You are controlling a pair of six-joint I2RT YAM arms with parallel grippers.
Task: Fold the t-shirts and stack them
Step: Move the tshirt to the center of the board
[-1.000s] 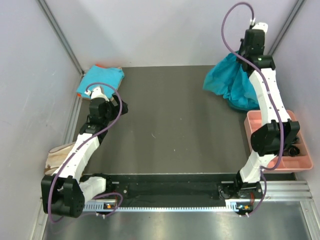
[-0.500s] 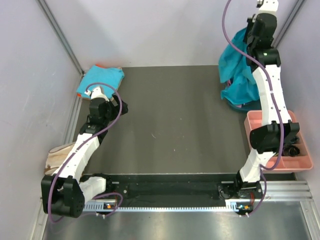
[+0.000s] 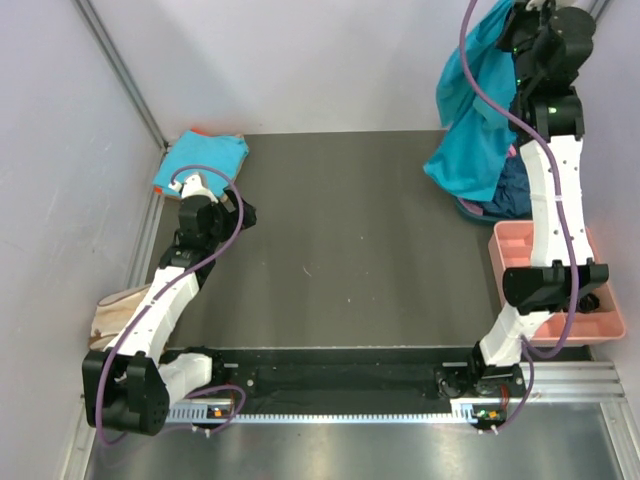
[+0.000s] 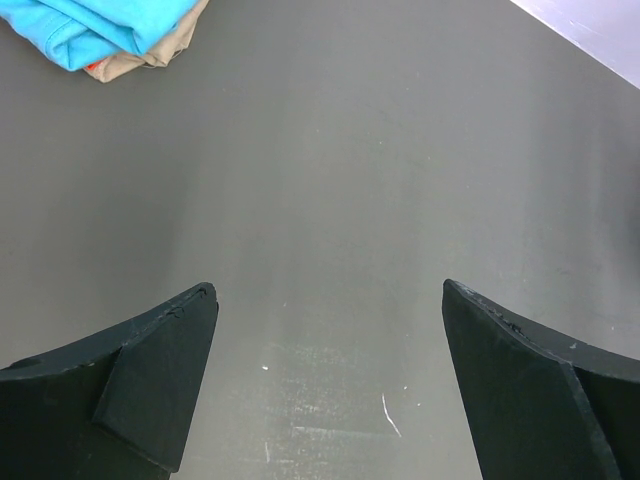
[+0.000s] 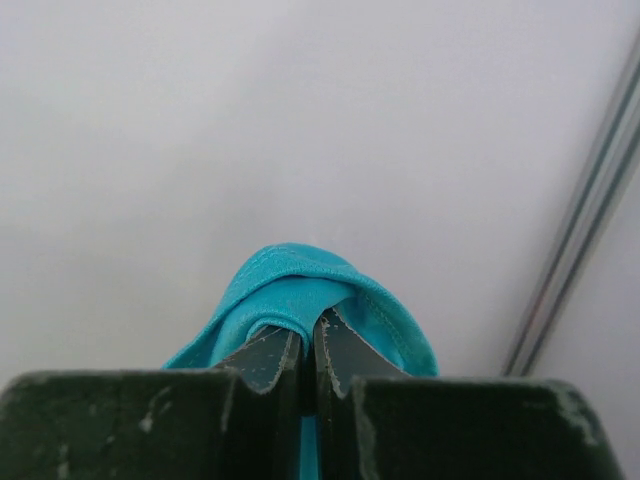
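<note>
Pale grey walls close in a dark tabletop (image 3: 350,250). At the far right, the right hand (image 5: 308,335) is clenched on a fold of the turquoise t-shirt (image 3: 470,130), holding it high above and behind the pink tray (image 3: 515,245). The cloth hangs down to a dark navy t-shirt (image 3: 512,192) lying just behind the tray. The left hand (image 4: 328,290) is spread wide, grasping nothing, over bare tabletop well to the tray's left. Just beyond it, farther from the tray, lies a folded stack (image 3: 203,158) with a turquoise shirt on top.
</note>
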